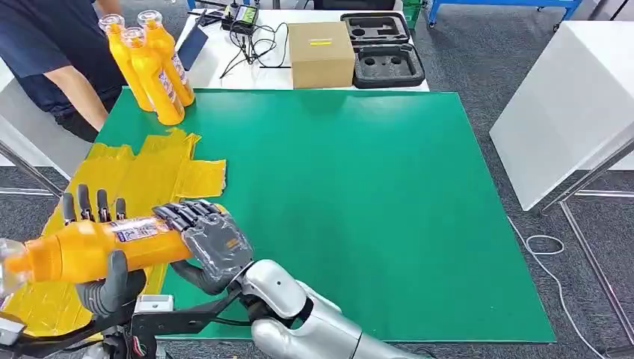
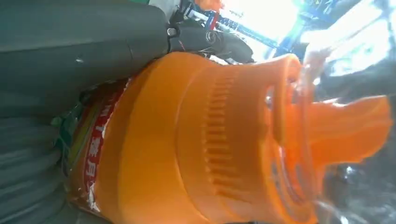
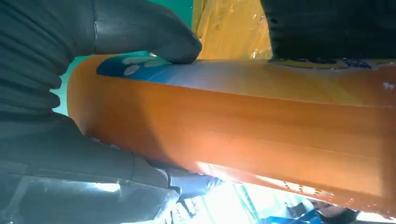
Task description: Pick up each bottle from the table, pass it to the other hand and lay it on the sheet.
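Lab or test workshop: green mat (image 1: 359, 209) over table, foam-lined equipment case (image 1: 383, 48) and cardboard box (image 1: 321, 54) top centre, cables (image 1: 258, 41), grey carpet floor (image 1: 478, 45).

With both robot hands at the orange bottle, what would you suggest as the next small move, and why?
Probably close the left robot hand. The left robot hand is still open at the bottle near its neck, over the yellow sheet, so the handover isn't complete enough to release.
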Controlling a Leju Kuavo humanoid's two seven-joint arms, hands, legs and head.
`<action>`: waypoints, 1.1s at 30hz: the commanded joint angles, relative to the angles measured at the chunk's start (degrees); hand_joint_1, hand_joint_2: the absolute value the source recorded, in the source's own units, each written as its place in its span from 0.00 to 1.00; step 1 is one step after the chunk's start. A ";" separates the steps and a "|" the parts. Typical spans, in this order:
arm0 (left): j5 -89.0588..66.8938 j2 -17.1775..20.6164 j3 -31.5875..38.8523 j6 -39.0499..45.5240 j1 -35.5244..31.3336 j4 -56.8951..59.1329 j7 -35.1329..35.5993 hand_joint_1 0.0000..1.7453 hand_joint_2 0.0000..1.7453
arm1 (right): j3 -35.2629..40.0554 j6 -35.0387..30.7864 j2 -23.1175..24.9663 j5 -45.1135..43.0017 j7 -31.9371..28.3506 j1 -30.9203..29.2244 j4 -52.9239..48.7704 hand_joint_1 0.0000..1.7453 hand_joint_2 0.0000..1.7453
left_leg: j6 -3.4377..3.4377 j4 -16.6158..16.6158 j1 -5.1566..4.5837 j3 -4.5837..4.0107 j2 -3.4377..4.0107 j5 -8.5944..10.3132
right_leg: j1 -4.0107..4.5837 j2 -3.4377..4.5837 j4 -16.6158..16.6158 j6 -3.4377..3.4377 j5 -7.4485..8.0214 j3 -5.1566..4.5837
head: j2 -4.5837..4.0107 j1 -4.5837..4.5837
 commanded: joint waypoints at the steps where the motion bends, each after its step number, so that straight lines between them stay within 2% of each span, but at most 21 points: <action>1: -0.31 -1.19 -0.57 0.14 -1.32 0.21 0.98 0.00 1.00 | 5.60 0.49 -1.95 0.59 -0.39 -0.05 -2.44 1.00 1.00 | -0.16 -0.03 0.12 0.30 -0.09 -0.11 | 0.12 -0.20 -0.12 -0.06 -0.12 0.40 | 0.00 -0.02; 9: 0.11 -2.23 0.78 -0.54 -0.25 -3.36 3.23 0.00 1.00 | 6.80 1.35 -0.58 1.29 0.69 0.24 -3.65 1.00 1.00 | -0.13 -0.01 0.08 0.18 -0.01 -0.10 | 0.08 -0.10 -0.06 -0.06 -0.10 0.24 | 0.00 0.00; 10: 0.10 -2.22 0.97 -0.56 -0.07 -3.84 3.24 0.12 1.00 | 6.95 1.37 -0.51 1.28 0.66 0.45 -3.72 1.00 1.00 | -0.11 -0.03 0.07 0.14 -0.04 -0.06 | 0.07 -0.11 -0.06 -0.06 -0.07 0.20 | 0.00 -0.02; 11: 0.10 -2.60 1.36 -0.66 0.30 -4.82 3.28 1.00 1.00 | 6.98 1.44 -0.59 1.22 0.56 0.78 -4.00 1.00 1.00 | -0.14 -0.02 0.09 0.21 -0.06 -0.10 | 0.10 -0.15 -0.07 -0.08 -0.11 0.28 | 0.00 -0.02; 15: 0.14 -3.63 2.41 -1.05 2.00 -8.15 3.33 1.00 1.00 | 7.99 2.27 -0.34 1.83 0.68 1.74 -5.24 1.00 1.00 | -0.14 -0.01 0.10 0.24 0.02 -0.13 | 0.11 -0.07 -0.08 -0.06 -0.11 0.29 | 0.00 -0.02; 16: 0.16 -4.15 2.83 -1.39 2.16 -8.94 3.35 1.00 1.00 | 8.35 4.39 -0.87 1.83 1.42 -1.05 -4.17 1.00 1.00 | -0.10 -0.02 0.08 0.15 0.04 -0.09 | 0.08 -0.03 -0.07 -0.04 -0.06 0.19 | 0.00 0.00; 18: 0.06 -4.59 3.13 -1.34 2.09 -9.41 3.22 1.00 1.00 | 6.35 5.45 -0.61 0.58 -1.06 -2.43 -1.70 1.00 1.00 | -0.10 0.01 0.07 0.11 0.00 -0.07 | 0.07 -0.07 -0.04 -0.04 -0.05 0.15 | 0.00 -0.02; 23: -0.31 -4.70 2.95 -1.10 2.83 -10.57 2.72 1.00 1.00 | 5.40 5.90 -0.82 1.10 -2.60 -1.35 -0.31 1.00 1.00 | -0.11 -0.07 0.06 0.18 -0.13 -0.02 | 0.06 -0.20 -0.12 -0.05 -0.05 0.25 | 0.00 -0.02; 33: -0.39 -5.60 3.55 -1.39 4.18 -12.77 2.58 1.00 1.00 | 4.78 6.07 -1.03 2.14 -1.74 -0.70 0.28 1.00 1.00 | -0.08 -0.07 0.05 0.15 -0.07 -0.03 | 0.05 -0.14 -0.11 -0.04 -0.05 0.20 | 0.00 -0.02</action>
